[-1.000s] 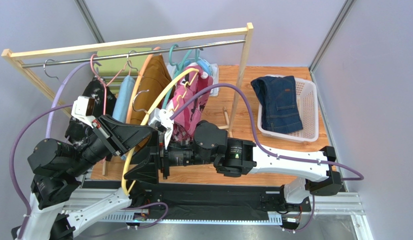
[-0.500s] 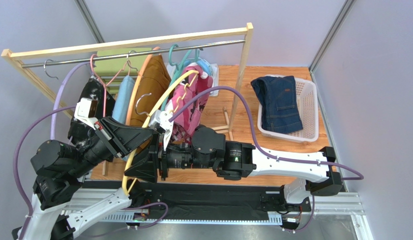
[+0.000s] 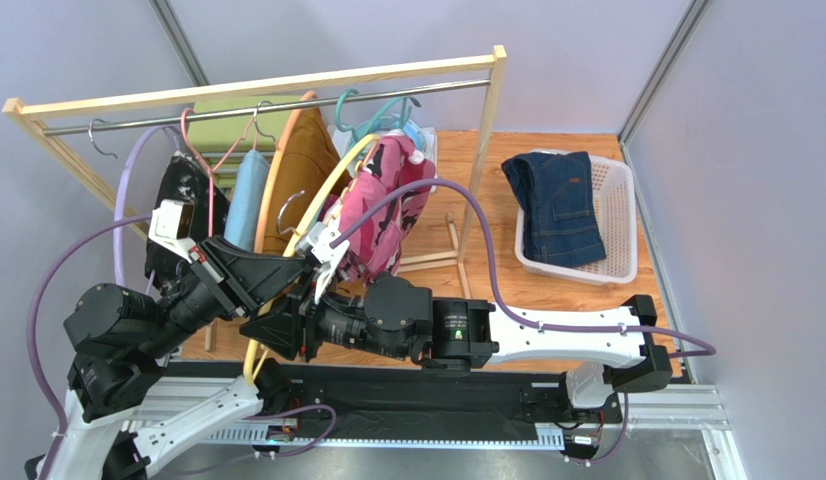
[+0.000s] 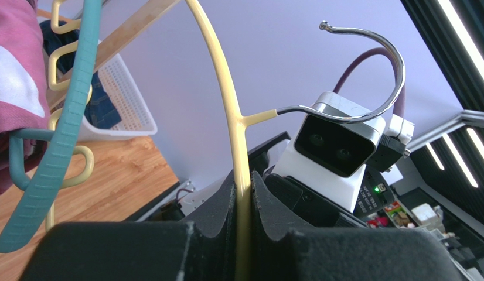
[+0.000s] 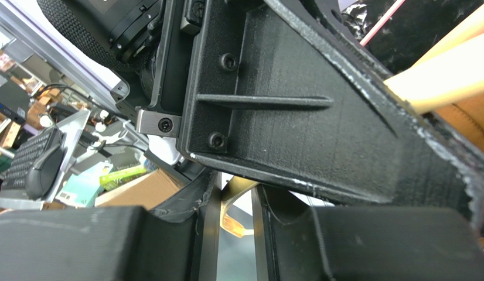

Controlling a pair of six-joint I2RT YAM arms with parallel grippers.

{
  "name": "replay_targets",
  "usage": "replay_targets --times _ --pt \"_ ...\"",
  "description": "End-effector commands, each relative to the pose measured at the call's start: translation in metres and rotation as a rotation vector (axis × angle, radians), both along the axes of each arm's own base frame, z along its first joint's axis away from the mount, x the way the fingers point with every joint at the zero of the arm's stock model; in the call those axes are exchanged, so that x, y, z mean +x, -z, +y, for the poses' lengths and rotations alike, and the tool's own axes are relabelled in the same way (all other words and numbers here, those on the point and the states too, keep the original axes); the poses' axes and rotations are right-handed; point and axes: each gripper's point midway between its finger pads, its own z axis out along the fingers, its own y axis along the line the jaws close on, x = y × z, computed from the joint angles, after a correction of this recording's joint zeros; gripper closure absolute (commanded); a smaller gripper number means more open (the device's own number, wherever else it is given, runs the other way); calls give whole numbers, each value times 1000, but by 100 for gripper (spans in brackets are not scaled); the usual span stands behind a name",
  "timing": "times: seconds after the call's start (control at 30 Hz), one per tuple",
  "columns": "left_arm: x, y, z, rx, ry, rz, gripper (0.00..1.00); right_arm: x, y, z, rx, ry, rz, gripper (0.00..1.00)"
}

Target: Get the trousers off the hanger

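The left fingers (image 4: 220, 208) are pressed together on the yellow hanger (image 4: 225, 99). Its thin bar is pinched between them just below the point where the metal hook (image 4: 373, 76) branches off. That hook is seen in free air and caught on nothing, so the hanger's weight is judged to be carried by this grip.

The right fingers (image 5: 265, 231) are set narrowly apart with a yellowish strip in the gap; whether it is actually clamped cannot be told. From above they are seen at the hanger's lower end, probably to take over the empty hanger from the left fingers.

The pink floral trousers (image 3: 387, 195) hang on a teal hanger, below the rail (image 3: 287, 104). The light blue trousers (image 3: 249, 195), mustard-brown trousers (image 3: 309, 165) and black speckled trousers (image 3: 182, 190) hang under that rail. The dark navy trousers (image 3: 559, 205) lie in the white basket (image 3: 619, 200) on the wooden surface (image 3: 547, 142), which is taken to be the drop-off place.
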Motion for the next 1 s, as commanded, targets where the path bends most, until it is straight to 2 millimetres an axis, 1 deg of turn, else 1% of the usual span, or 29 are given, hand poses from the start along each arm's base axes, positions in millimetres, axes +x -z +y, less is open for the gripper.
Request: replay_targets --times 0.0,0.03,0.07,0.1,0.13,0.17,0.2,0.23,0.27,0.3,0.33,0.37,0.4,0.43,0.47,0.53,0.57,0.6,0.67,0.7,0.77,0.8,0.83,0.87,0.9,0.93,0.97 --pt "-24 -26 0 -78 112 -59 100 33 25 8 -53 187 -2 95" --pt "-24 -26 -1 -78 112 -57 100 31 21 4 -43 187 6 100" --pt "-25 -27 0 -81 118 -54 100 28 32 4 -59 180 19 100" --pt "-26 -26 -2 -78 127 -50 100 25 33 2 -57 174 24 100" --pt "-27 -25 -1 -77 132 -48 100 23 28 -5 -45 166 31 100" --pt "-29 -24 -1 -74 140 -45 98 20 36 -7 -59 159 52 100" --pt "-33 -23 0 -73 151 -51 94 17 38 -13 -70 157 60 100" --pt "-34 -22 0 -71 154 -51 88 14 39 -17 -73 157 66 100" --pt "-35 -21 1 -74 158 -49 73 6 34 -26 -70 138 75 100" --pt "-39 -21 4 -86 166 -48 64 2 39 -30 -79 127 103 100" --pt "-40 -19 4 -84 170 -48 57 -1 39 -33 -84 118 121 100" --pt "-41 -19 4 -86 174 -53 45 -9 35 -41 -83 89 135 100" --pt "-45 -20 7 -90 184 -62 40 -13 40 -43 -93 79 164 100" --pt "-46 -18 5 -84 191 -62 33 -16 39 -47 -93 71 178 100" --pt "-48 -18 6 -83 200 -65 30 -22 39 -54 -103 53 193 100" --pt "-54 -16 6 -74 227 -81 26 -30 44 -60 -115 33 229 100" --pt "-55 -13 5 -66 232 -79 22 -37 45 -64 -121 14 234 100" --pt "-58 -11 5 -62 243 -84 21 -41 40 -72 -111 2 245 100" --pt "-58 -5 7 -46 237 -83 21 -52 46 -78 -127 -46 293 100" --pt "-60 -3 9 -42 235 -88 21 -55 42 -85 -119 -65 318 100" --pt "-60 6 12 -5 219 -89 21 -66 54 -93 -149 -116 372 100" --pt "-61 6 17 -1 204 -98 21 -68 50 -102 -143 -132 388 100" --pt "-61 13 18 24 199 -86 21 -71 61 -106 -167 -137 414 100" --pt "-61 15 19 42 191 -99 21 -76 65 -112 -189 -165 424 100" --pt "-63 13 23 45 188 -112 21 -77 67 -116 -197 -172 435 100" --pt "-63 17 23 63 185 -106 21 -78 65 -124 -195 -182 446 100" --pt "-64 19 23 73 187 -112 21 -78 72 -128 -216 -194 459 100"
